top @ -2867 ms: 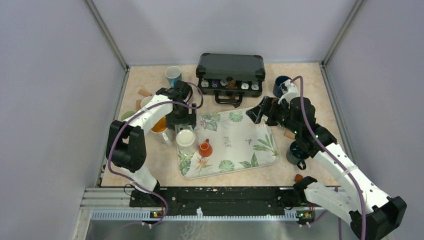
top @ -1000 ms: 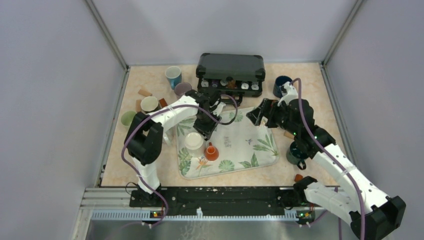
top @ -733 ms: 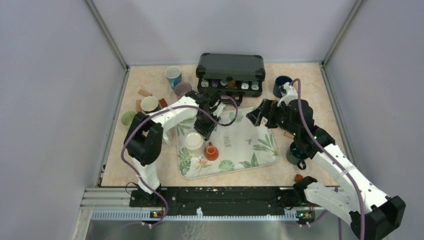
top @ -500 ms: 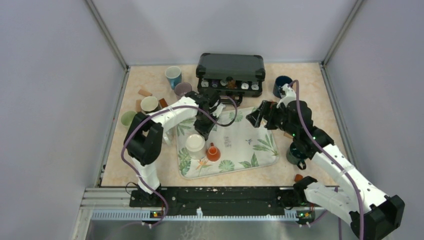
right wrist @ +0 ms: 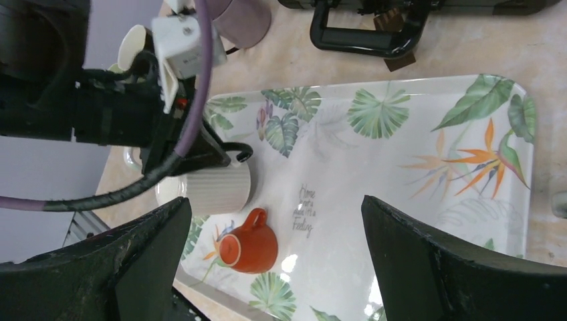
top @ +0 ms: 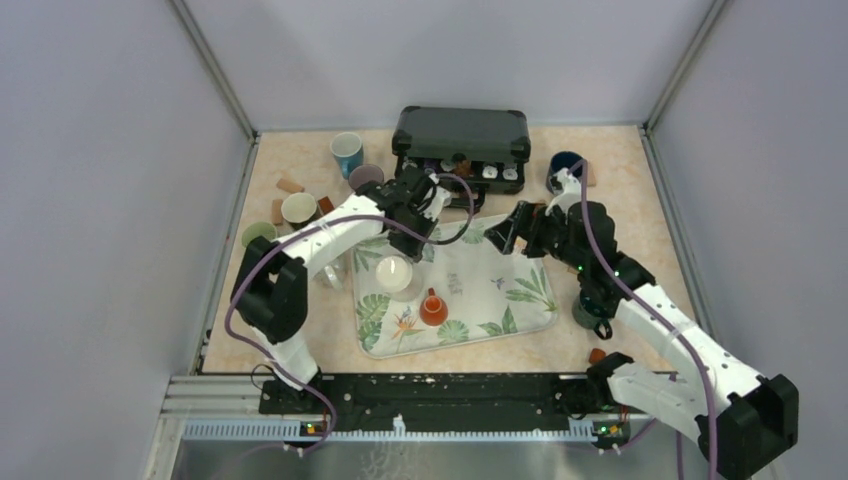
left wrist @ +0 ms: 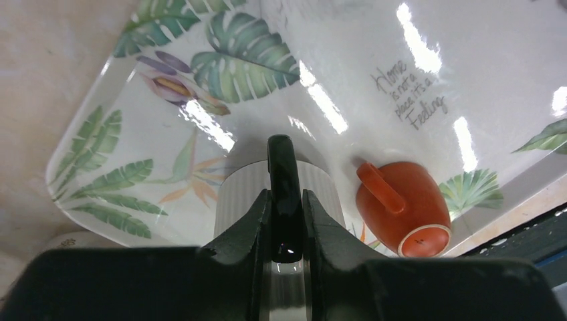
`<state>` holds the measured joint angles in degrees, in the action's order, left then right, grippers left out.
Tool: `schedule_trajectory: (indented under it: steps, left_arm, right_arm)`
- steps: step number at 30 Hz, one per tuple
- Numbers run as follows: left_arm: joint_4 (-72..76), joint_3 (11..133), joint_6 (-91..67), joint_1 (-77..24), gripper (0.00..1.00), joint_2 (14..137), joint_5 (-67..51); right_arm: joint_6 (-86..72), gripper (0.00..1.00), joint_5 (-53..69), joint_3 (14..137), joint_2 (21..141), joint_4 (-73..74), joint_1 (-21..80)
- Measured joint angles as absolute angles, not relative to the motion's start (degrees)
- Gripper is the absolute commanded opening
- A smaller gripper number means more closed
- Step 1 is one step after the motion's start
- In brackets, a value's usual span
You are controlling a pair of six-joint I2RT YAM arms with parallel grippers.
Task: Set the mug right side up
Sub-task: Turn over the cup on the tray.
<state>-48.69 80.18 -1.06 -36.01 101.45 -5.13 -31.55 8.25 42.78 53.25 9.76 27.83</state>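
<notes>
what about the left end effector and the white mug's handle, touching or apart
Touching. The left wrist view shows the left end effector closed on the dark handle of the white mug, fingers pressed to both sides, no gap.

Left pincer [left wrist: 286, 199] hides much of the white mug [left wrist: 235, 200]

We see the beige table [top: 630, 170] carrying 1 leaf-print tray [top: 490, 300] mid-bench, a black case [top: 461, 135] at the far edge, a blue cup [top: 346, 150] toward the far-left corner, and a navy mug [top: 562, 165] toward the far-right corner.
</notes>
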Motion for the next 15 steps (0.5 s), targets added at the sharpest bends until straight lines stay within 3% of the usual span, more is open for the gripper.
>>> schedule_trajectory:
  steps: [15]
  left_arm:
    - [-34.11,72.93,0.86,-29.06,0.00,86.94,-18.59]
  right_arm:
    - [-27.49,0.96,17.87,38.48,59.40,-12.84,27.55]
